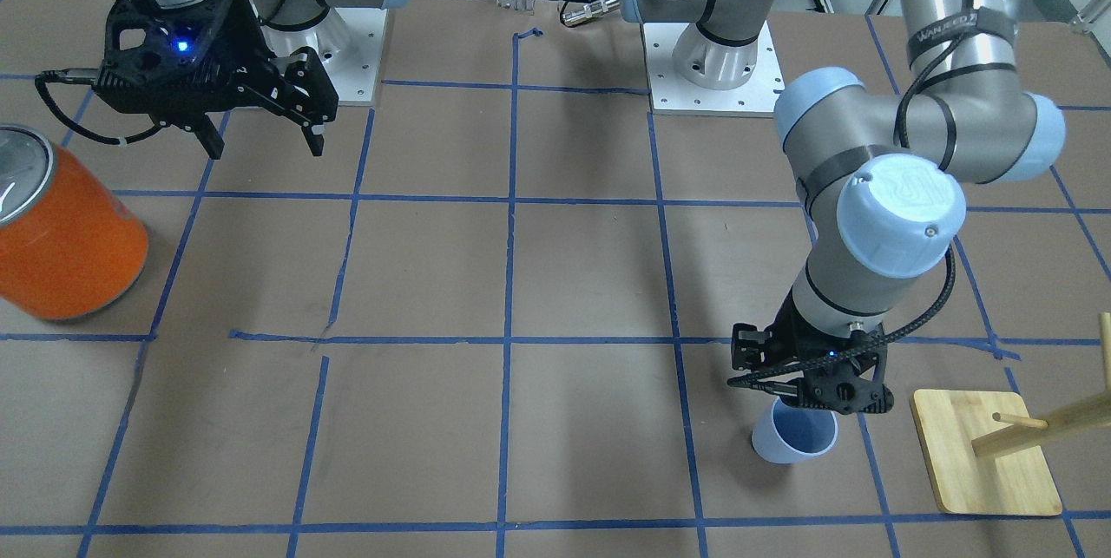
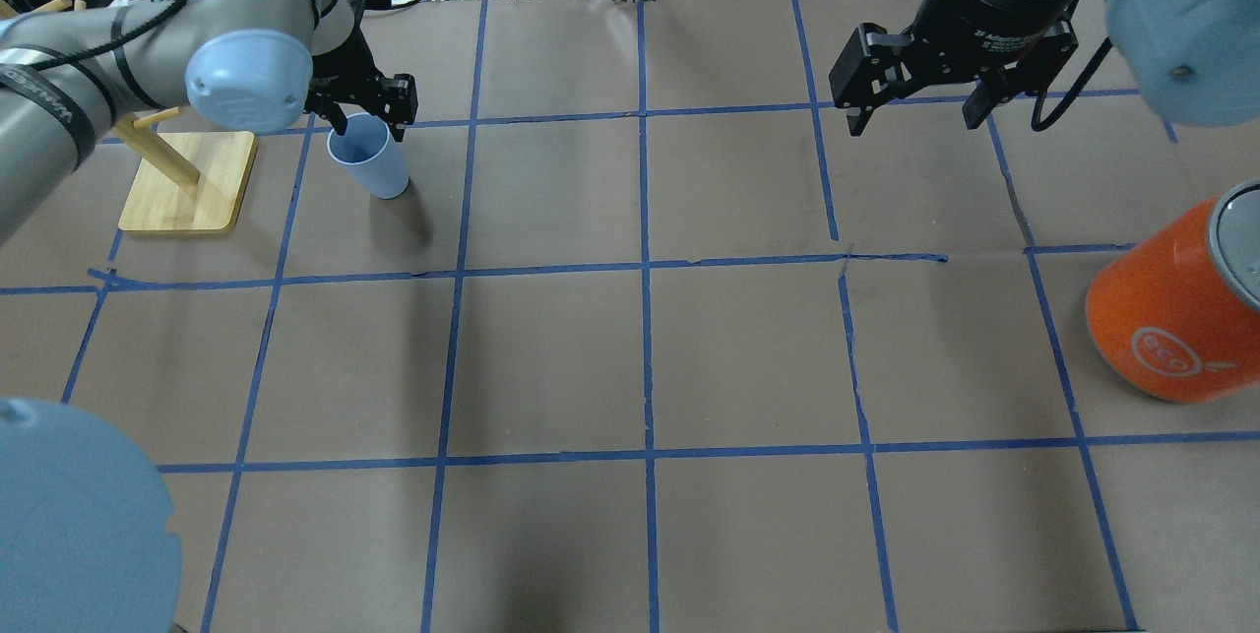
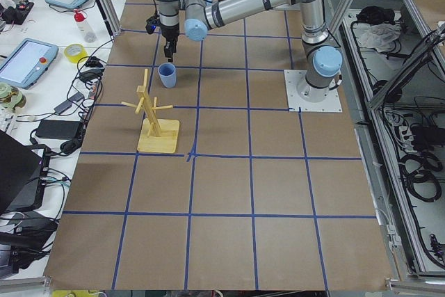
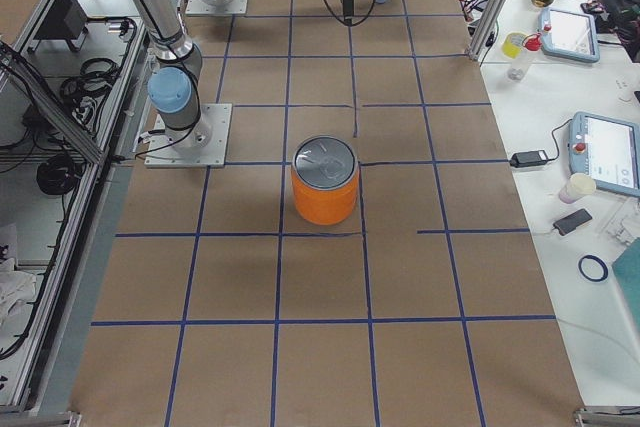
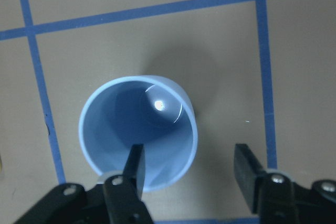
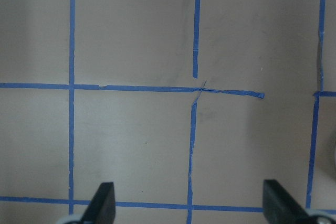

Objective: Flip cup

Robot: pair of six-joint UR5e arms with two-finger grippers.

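Locate the cup (image 2: 374,165) standing upright, mouth up, on the table (image 2: 689,367), near the wooden peg stand (image 2: 187,185). The left gripper (image 5: 190,158) is above its rim with jaws spread: one finger (image 5: 134,166) is over the mouth, the other is outside, clear of the wall. The right gripper (image 2: 911,113) hangs spread above the table, well apart from the orange can (image 2: 1171,318).

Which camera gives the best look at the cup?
The left wrist view: the cup is large and central, mouth up, with the left gripper open above it. The overhead and front views show it small, upright, beside a wooden stand. The side views show it tiny.
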